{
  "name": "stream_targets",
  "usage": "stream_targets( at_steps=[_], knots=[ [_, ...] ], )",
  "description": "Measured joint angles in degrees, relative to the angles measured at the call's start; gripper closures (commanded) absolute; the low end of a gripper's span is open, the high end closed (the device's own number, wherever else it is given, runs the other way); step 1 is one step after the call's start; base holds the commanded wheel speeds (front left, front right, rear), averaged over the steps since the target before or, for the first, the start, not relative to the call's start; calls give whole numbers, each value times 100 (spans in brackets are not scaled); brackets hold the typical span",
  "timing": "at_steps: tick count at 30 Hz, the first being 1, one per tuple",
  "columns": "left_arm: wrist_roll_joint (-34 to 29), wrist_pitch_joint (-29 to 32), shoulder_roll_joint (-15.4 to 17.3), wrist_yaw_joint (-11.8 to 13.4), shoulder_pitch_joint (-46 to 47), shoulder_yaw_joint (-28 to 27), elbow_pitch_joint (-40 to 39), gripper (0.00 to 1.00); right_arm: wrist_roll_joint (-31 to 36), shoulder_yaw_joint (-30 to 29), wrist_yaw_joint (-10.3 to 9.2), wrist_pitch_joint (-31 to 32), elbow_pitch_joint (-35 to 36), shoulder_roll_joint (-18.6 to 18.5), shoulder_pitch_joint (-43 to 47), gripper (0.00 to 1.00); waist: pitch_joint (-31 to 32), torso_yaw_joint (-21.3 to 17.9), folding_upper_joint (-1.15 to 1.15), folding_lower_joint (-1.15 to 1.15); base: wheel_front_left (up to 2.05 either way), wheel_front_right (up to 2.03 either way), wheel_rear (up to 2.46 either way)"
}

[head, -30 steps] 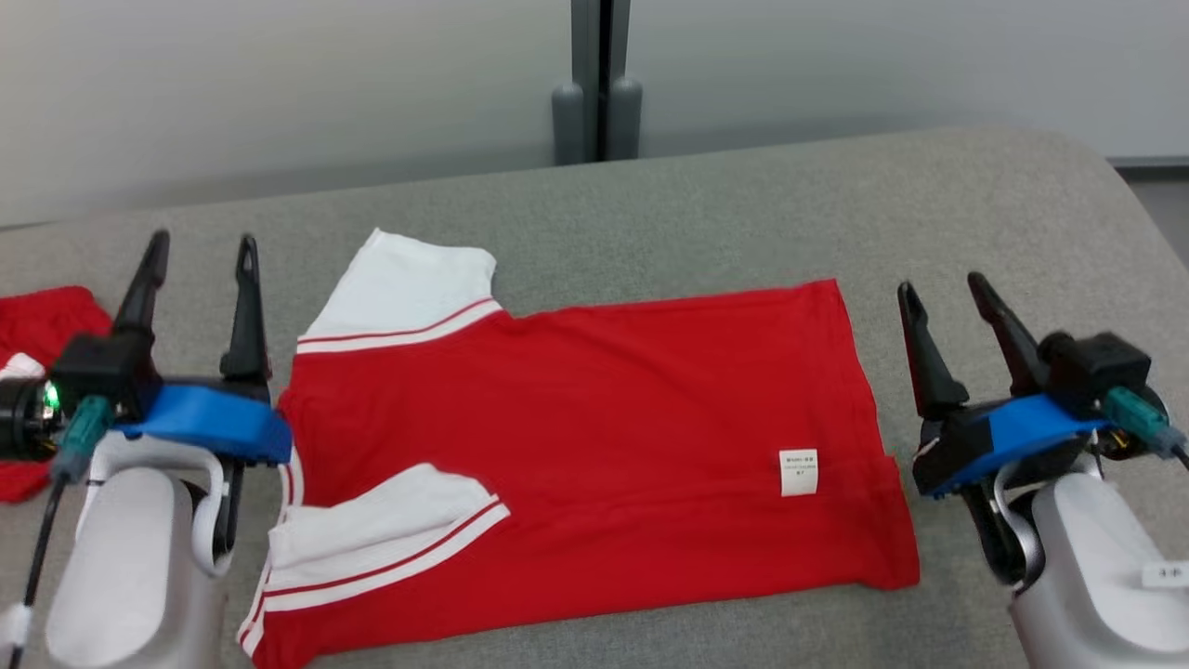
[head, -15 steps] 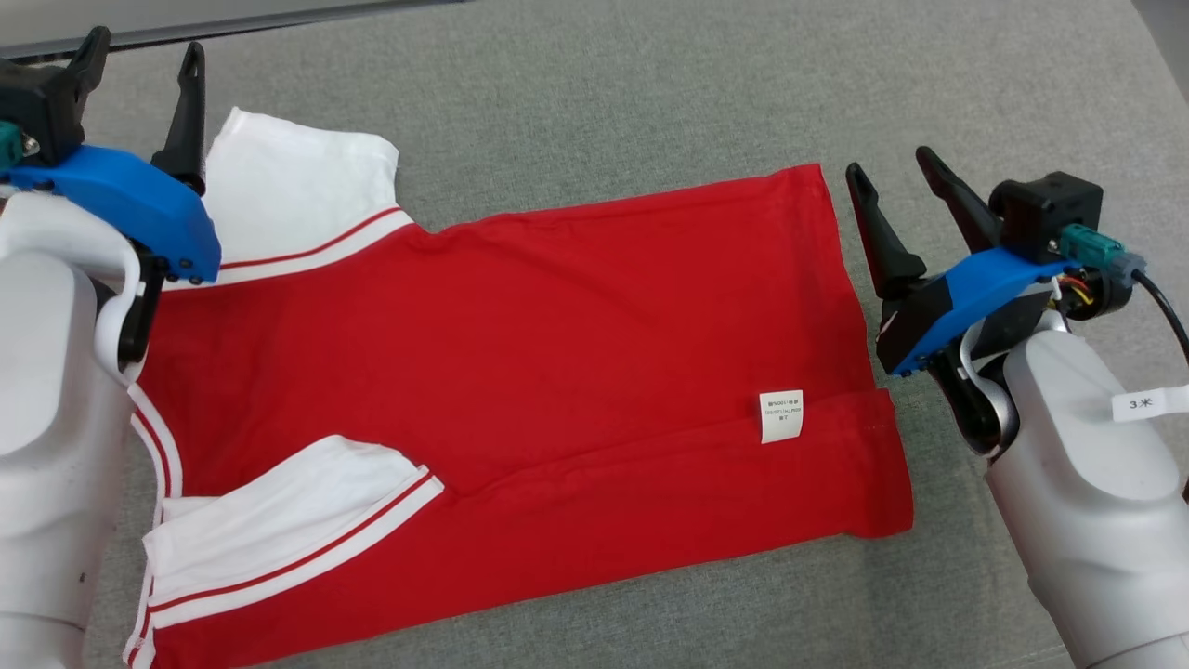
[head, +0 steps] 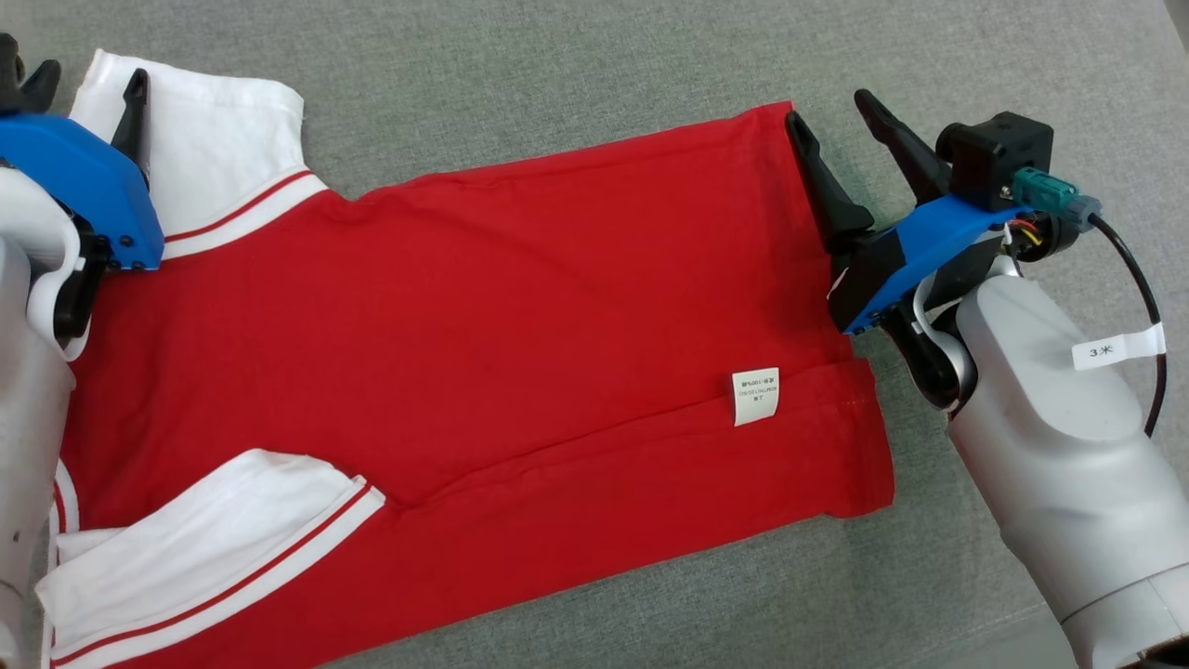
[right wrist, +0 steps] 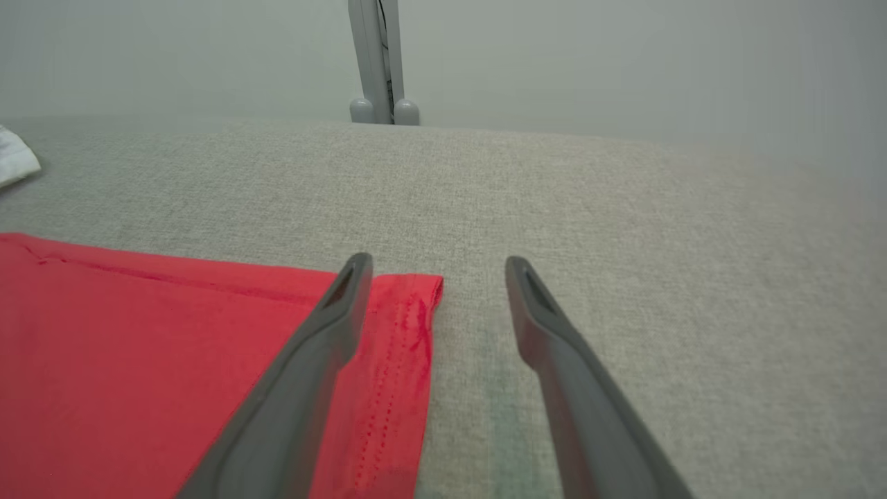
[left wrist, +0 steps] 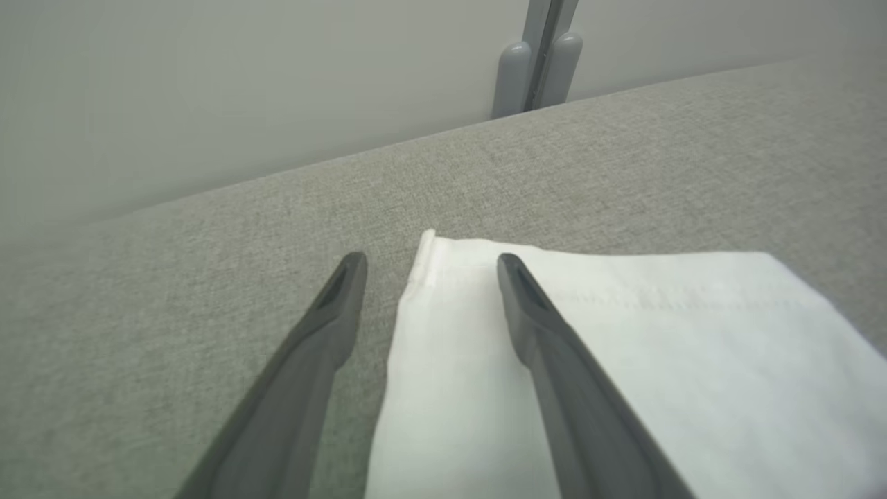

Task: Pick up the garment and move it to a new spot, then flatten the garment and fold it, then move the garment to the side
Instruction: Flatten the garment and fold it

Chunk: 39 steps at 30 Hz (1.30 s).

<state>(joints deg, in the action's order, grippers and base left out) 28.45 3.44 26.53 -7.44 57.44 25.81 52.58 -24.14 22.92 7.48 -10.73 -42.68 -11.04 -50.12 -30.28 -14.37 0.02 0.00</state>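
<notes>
Garment [head: 483, 307]: flat red cloth, white-trimmed | surface [head: 557, 56]: grey woven fabric

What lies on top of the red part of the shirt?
A white sleeve with red stripes is folded onto the shirt, and a small white label sits farther right. The cloth beneath the sleeve is covered.

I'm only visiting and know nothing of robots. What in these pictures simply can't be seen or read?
- Head view: the print on the white label on the red shirt is too small to read.
- Head view: the shirt's left end is hidden behind the left arm and cut off by the edge.
- Left wrist view: whether the left gripper touches the white sleeve; the angle hides the gap.
- Right wrist view: likewise the right gripper over the red hem.
</notes>
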Motion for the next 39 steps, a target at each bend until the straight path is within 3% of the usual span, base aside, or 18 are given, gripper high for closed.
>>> stream_targets(
  at_steps=[9,10,12,25,38,39],
  knots=[
    [578,307,23,0,267,347,343,0,-300,386,0,-151,-240,-44,-188,0,-86,-97,-2,-1,0,0,0],
    [664,354,21,0,281,381,352,27,-331,432,0,-152,-260,-45,-214,0,-85,-99,-2,-1,0,0,0],
    [773,387,23,0,309,466,366,100,-378,505,0,-154,-308,-48,-266,0,-79,-93,-2,-1,0,0,0],
    [1090,-121,-48,0,404,1015,286,100,-1131,1013,0,141,-483,-229,-432,0,87,95,-2,0,0,0,0],
    [1348,-476,-155,0,633,1560,168,100,-1567,1326,0,316,-1206,-229,-737,0,-12,420,-1,0,0,0,0],
    [1371,-515,-158,0,640,1592,163,100,-1588,1354,0,319,-1255,-220,-777,52,-15,442,-1,0,0,0,0]
  ],
)
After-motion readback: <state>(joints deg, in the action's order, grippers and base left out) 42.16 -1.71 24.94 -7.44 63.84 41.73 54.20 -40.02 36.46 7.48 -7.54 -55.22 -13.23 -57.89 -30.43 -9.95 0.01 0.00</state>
